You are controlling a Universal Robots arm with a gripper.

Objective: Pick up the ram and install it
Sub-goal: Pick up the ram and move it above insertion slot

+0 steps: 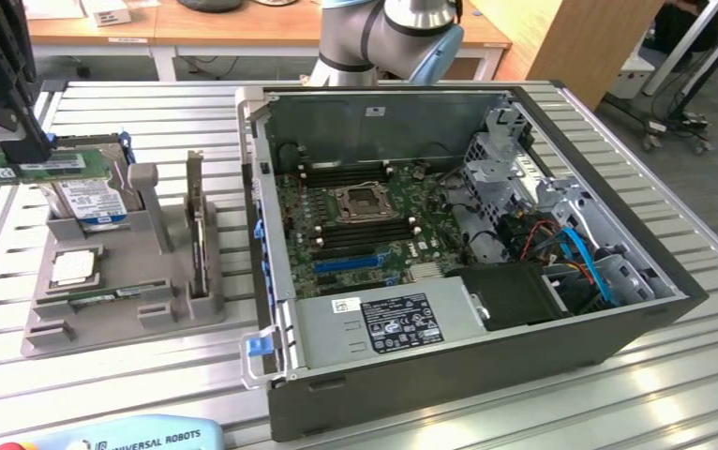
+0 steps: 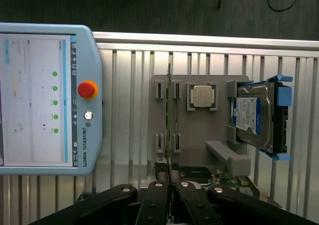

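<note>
The ram (image 1: 34, 168) is a long thin green stick with a small white label. It hangs level in the air at the exterior view's left, above the grey parts holder (image 1: 115, 319). My black gripper (image 1: 24, 152) is shut on it from above. In the wrist view the ram (image 2: 169, 100) shows edge-on as a thin line running out from between my fingers (image 2: 158, 187), and my gripper (image 2: 169, 179) is closed tight on it. The open computer case (image 1: 277, 244) lies to the exterior view's right, with its motherboard (image 1: 359, 211) and memory slots exposed.
The holder carries a silver hard drive with a blue label (image 1: 90, 202), a processor chip (image 1: 71, 267) and another green stick (image 1: 109, 298) lying in a slot. A teach pendant (image 2: 45, 98) lies on the slatted table beside the holder. The arm's base (image 1: 384, 37) stands behind the case.
</note>
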